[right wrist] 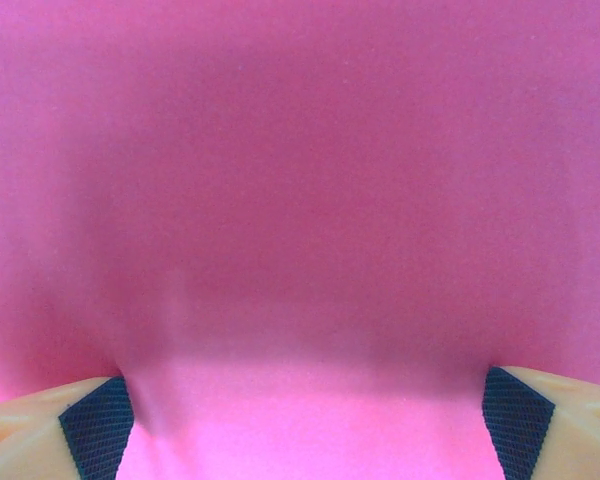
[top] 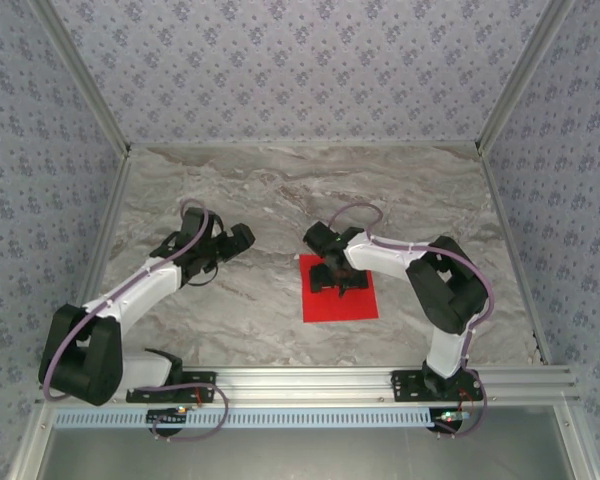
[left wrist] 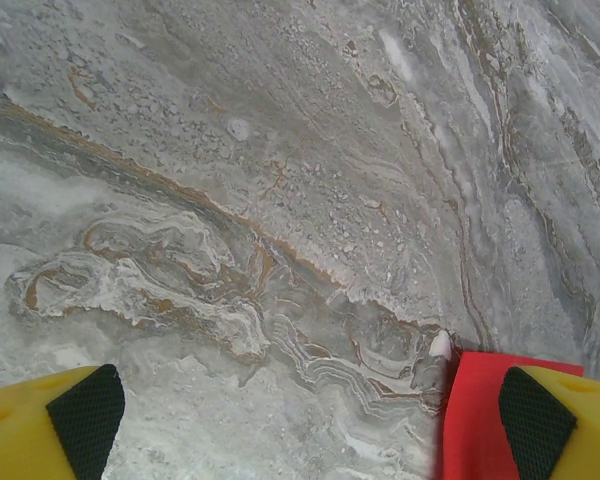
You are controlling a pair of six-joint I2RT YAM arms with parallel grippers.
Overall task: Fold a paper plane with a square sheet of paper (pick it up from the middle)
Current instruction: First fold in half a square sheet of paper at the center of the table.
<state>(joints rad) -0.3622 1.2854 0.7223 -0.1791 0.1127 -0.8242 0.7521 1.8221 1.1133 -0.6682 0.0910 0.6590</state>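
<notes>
The square sheet of paper (top: 340, 306) lies flat and bright red on the marble table, just right of centre. My right gripper (top: 338, 278) points down onto its middle. In the right wrist view the sheet (right wrist: 300, 200) spreads right under the gripper (right wrist: 305, 432), whose fingers (right wrist: 98, 425) stand wide apart with their tips at the paper, so it is open. My left gripper (top: 225, 245) hovers left of the sheet, open with nothing between its fingers (left wrist: 85, 412). In the left wrist view the gripper (left wrist: 310, 425) is over bare marble, and the sheet's edge (left wrist: 475, 420) shows beside the right finger.
Grey veined marble table (top: 280, 190) inside patterned walls, with an aluminium rail (top: 310, 378) along the near edge by the arm bases. A small white speck (left wrist: 440, 346) lies on the marble next to the sheet's corner.
</notes>
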